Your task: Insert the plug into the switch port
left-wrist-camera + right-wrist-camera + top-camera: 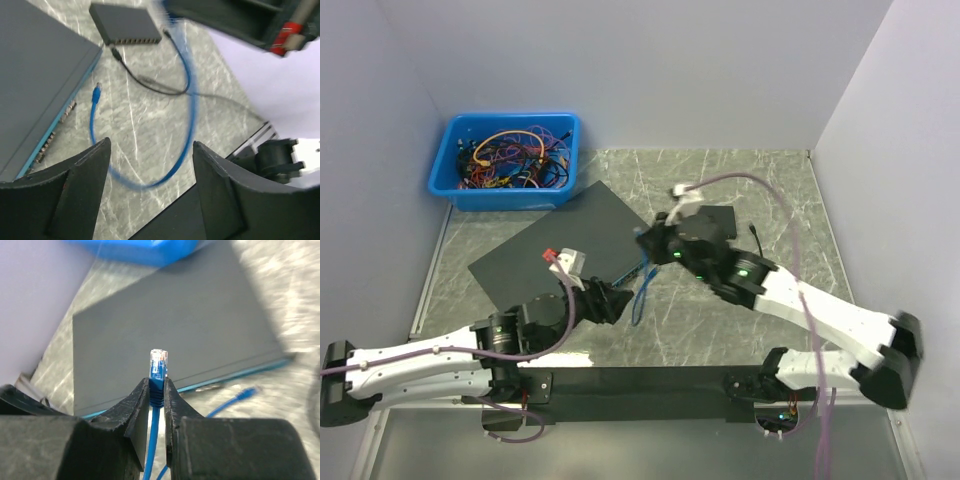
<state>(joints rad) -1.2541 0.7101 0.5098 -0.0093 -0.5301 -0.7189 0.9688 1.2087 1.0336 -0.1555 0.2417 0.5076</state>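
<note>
Found right gripper (157, 386) over the middle of the desk, jaws pinching the blue plug (158, 361) by its boot. Clear tip standing above the fingertips, aimed toward the large grey switch (175, 330). Noted plug held off the desk surface and not in any port. Traced blue cable (190, 95) from that gripper in a loop across the marbled desk (145, 125) to a second plug (97, 93), lying loose just beside the switch's port row (50, 142). Found left gripper (150, 150) near the front edge, left of centre, jaws spread, holding nothing. Recorded small black switch (127, 23) toward the far edge, right of centre, with a black cable (145, 80) at its front. Recorded blue bin (505, 196) of tangled wires in the far left corner.
</note>
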